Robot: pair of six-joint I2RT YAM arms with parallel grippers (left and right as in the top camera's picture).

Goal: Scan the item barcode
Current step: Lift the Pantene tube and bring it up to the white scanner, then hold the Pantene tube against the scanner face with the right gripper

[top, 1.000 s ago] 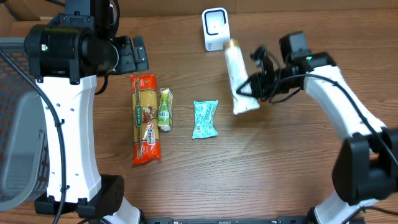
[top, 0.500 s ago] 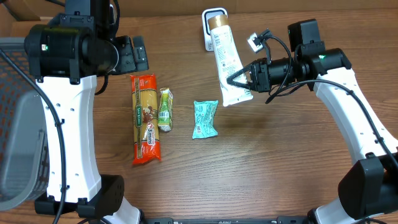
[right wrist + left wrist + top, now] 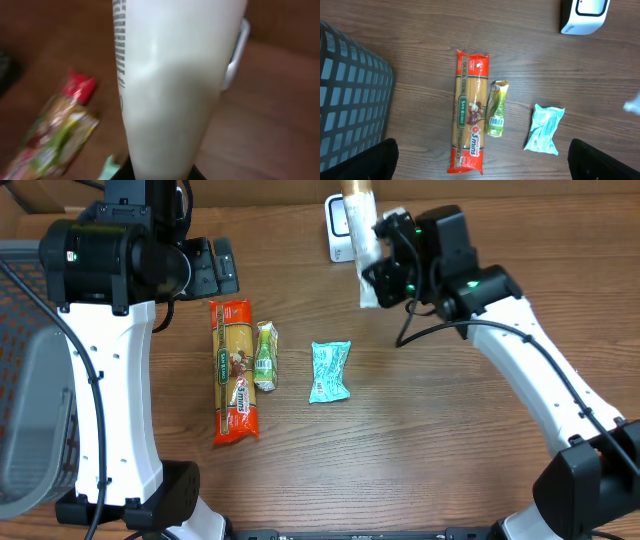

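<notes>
Swung left and toward the far edge since a second ago, our right arm now holds the white tube [image 3: 365,250] across the white scanner [image 3: 338,225], where earlier it hung to the scanner's right. Our right pincer [image 3: 378,280] is clenched on the tube's near end, with the tan cap pointing to the far edge. From the right wrist the tube [image 3: 170,90] fills the view, dark printed bars showing at its left edge. Our left pincer [image 3: 215,268] hangs released over the far left of the desk [image 3: 420,430], its fingers [image 3: 375,162] spread wide. On the desk lie a red pasta packet [image 3: 235,370], a green sachet [image 3: 265,357] touching its right side, and a teal packet [image 3: 330,370] further right. A mesh basket [image 3: 20,280] sits at the left edge.
</notes>
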